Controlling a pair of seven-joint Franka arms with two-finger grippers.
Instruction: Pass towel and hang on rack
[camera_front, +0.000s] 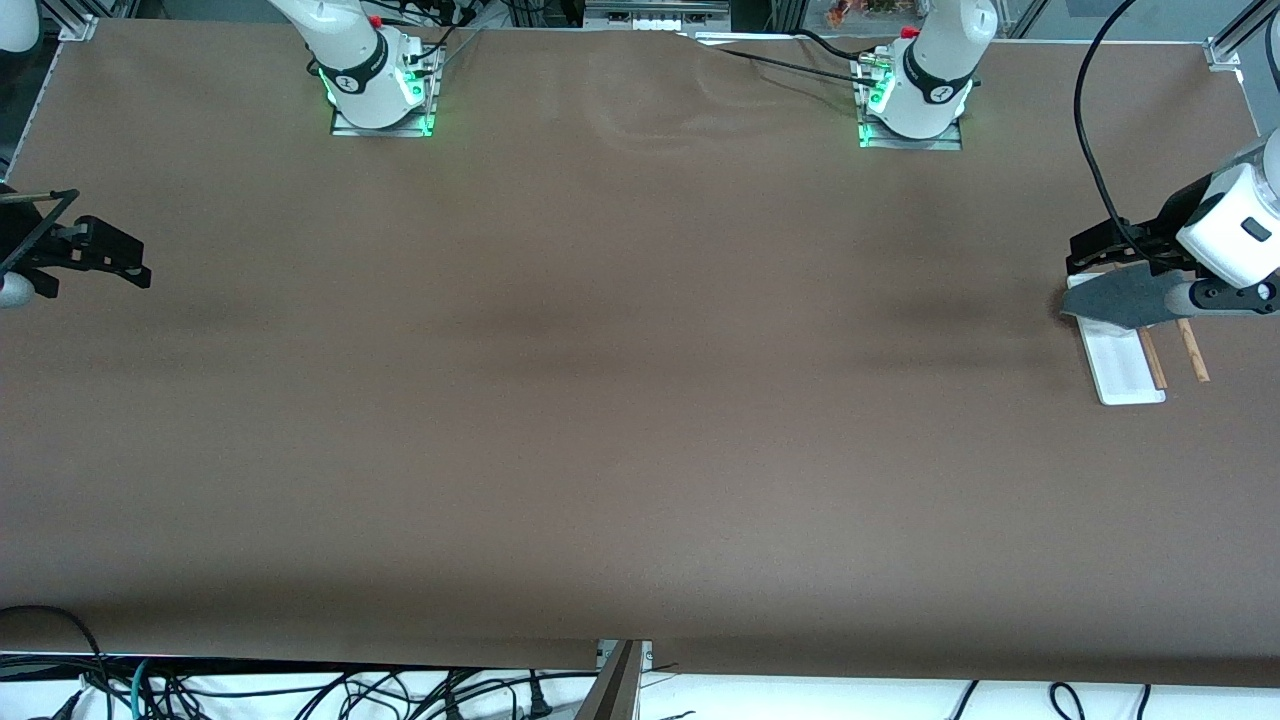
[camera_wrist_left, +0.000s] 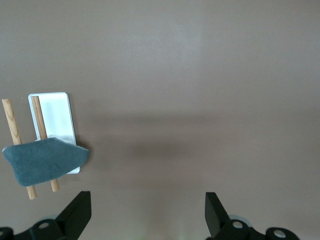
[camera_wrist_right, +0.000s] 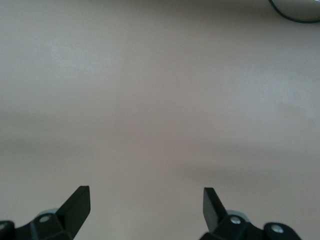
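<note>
Towel (camera_wrist_left: 44, 161) draped across both rack (camera_wrist_left: 54, 127) rods, off to one side of the left gripper (camera_wrist_left: 147, 212) fingers; hang looks done. Both grippers wide open, empty. Right gripper (camera_wrist_right: 146, 210) waits over bare table. Next: retract only.

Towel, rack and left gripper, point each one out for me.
Towel (camera_wrist_left: 45, 161), left wrist view, middle of the cloth draped over the rods.
Rack (camera_wrist_left: 56, 116), left wrist view, bare white base.
Left gripper (camera_wrist_left: 148, 212), left wrist view, midway between its open fingertips.

A robotics lab: aluminium framing (camera_front: 70, 20), loose cables (camera_front: 300, 690), brown-covered table (camera_front: 600, 400).
</note>
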